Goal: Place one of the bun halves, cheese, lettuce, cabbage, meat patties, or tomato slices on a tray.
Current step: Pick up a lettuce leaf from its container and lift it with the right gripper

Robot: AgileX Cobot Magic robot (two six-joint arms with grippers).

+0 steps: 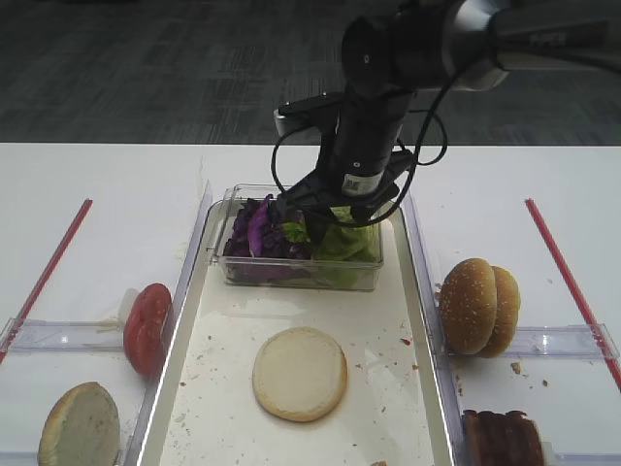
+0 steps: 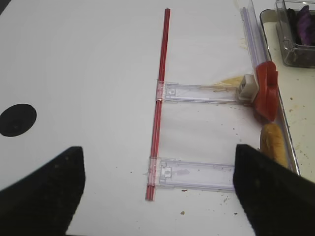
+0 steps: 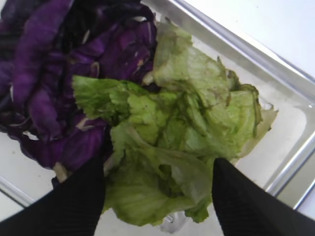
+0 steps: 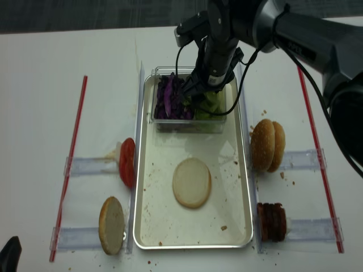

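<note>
My right gripper (image 3: 157,167) hangs over the clear plastic box (image 1: 291,274) at the far end of the tray (image 1: 380,320). It is open, its black fingers (image 3: 83,196) standing either side of the light green lettuce (image 3: 187,123), which lies in the box next to the purple cabbage (image 3: 49,73). A pale flat bun half (image 1: 300,373) lies on the tray floor. My left gripper (image 2: 157,196) is open over bare table at the near left, holding nothing.
A tomato slice (image 1: 146,328) and a bun half (image 1: 80,427) stand in clear racks left of the tray. Sesame bun halves (image 1: 477,306) and meat patties (image 1: 500,439) stand in racks on the right. Red strips (image 2: 160,98) mark both sides.
</note>
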